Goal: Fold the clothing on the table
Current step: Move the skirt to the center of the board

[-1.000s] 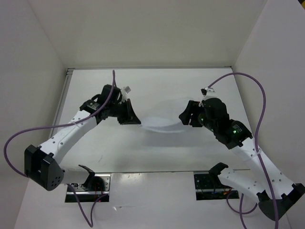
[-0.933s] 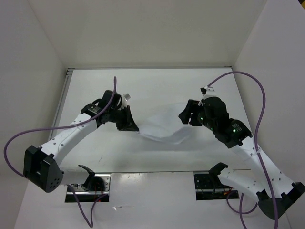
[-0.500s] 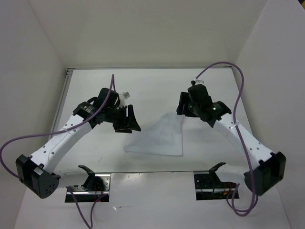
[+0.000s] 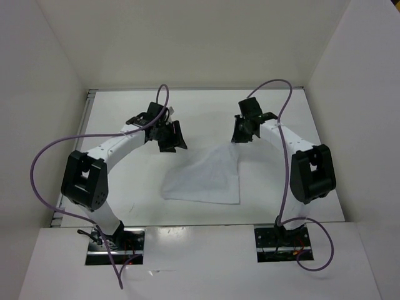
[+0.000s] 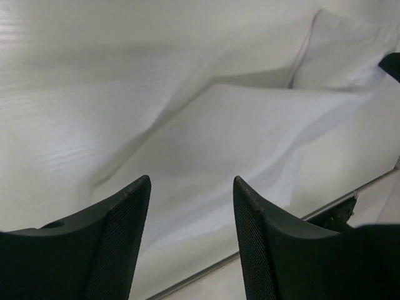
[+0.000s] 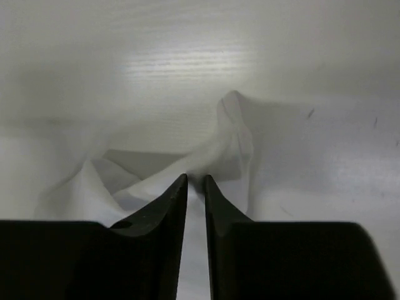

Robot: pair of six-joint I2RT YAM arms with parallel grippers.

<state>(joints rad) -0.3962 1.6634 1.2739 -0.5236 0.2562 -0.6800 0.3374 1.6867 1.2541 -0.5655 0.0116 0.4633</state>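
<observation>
The clothing [image 4: 206, 178] is a thin white garment lying mostly flat on the table [image 4: 200, 109], its far right corner drawn up to a peak. My right gripper [image 4: 238, 136] is at that corner. In the right wrist view, its fingers [image 6: 195, 178] stand almost together with a fold of the clothing [image 6: 231, 144] pinched at their tips. My left gripper [image 4: 172, 139] hangs open just beyond the garment's far left edge. In the left wrist view, the left gripper [image 5: 190, 181] has nothing between its jaws and rumpled clothing [image 5: 250, 131] lies below.
White walls [image 4: 56, 75] enclose the table on the left, back and right. A metal rail [image 4: 82, 125] runs along its left edge. Both arm bases [image 4: 115, 240] and purple cables [image 4: 44, 169] sit at the near edge.
The clothing hung stretched between both grippers a second ago. My left gripper opened and let it go, and it dropped flat. Both arms swung toward the far side.
</observation>
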